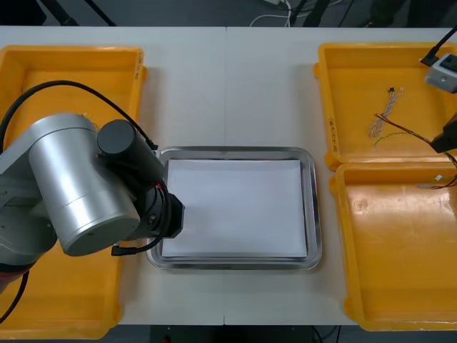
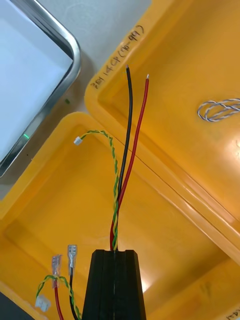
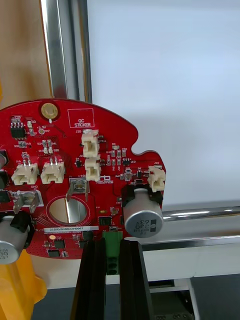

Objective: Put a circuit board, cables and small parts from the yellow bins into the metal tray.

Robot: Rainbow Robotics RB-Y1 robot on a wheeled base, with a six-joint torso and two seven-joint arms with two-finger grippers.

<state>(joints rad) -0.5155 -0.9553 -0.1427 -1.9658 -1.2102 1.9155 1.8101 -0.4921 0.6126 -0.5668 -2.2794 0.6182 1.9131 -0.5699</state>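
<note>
L jaws, nearest the lens, are clamped on the green connector at the edge of the round red circuit board (image 3: pixel 75 185). Board hangs over the metal tray's (image 1: pixel 313 214) left rim, by its near corner. R jaws are pressed tight on a bunch of cables (image 2: pixel 125 150) (black, red, green/yellow twist), above the join btwn the two right-side yellow bins (image 1: pixel 400 286). Blue & white cable (image 2: pixel 220 110) lies in the far one.

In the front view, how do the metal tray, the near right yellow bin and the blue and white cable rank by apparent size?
1. Metal tray and near right yellow bin: alike, and the bin runs past the picture's edge, so I leave them unranked.
2. Twisted blue and white cable: by far the smallest.
</note>
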